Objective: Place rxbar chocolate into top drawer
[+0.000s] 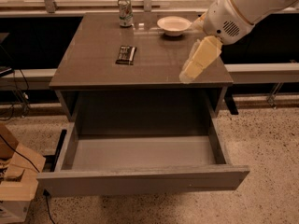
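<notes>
The rxbar chocolate point(126, 54), a small black-wrapped bar with pale lettering, lies flat on the left-middle of the grey tabletop point(93, 69). The top drawer point(140, 181) is pulled fully out below the table, its grey inside bare. My gripper point(190, 74) hangs from the white arm at the upper right, over the table's right front part. It is well to the right of the bar and holds nothing that I can see.
A drink can point(124, 11) stands at the table's back edge. A white bowl point(174, 25) sits at the back right, just behind the arm. A cardboard box point(16, 181) and cables lie on the floor at the left of the drawer.
</notes>
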You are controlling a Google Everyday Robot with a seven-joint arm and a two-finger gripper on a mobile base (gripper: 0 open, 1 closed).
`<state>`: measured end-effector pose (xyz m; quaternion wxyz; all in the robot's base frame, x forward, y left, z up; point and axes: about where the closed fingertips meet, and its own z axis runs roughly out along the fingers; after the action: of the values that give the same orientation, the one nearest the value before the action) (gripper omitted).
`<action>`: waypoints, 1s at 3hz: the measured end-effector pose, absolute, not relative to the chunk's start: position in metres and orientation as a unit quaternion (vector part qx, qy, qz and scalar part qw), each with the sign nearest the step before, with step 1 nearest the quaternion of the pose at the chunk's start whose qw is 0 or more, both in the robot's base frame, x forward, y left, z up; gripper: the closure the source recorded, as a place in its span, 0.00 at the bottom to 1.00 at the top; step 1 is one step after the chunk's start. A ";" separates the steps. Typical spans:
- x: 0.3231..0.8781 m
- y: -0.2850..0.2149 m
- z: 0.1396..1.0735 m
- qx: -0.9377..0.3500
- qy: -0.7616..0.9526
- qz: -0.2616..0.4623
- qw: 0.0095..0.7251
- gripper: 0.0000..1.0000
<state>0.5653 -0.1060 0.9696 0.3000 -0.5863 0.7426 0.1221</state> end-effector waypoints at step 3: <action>0.634 -0.048 0.944 -0.565 0.703 0.198 0.382 0.00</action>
<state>0.6341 -0.0476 0.9438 0.3824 -0.5653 0.7034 0.1985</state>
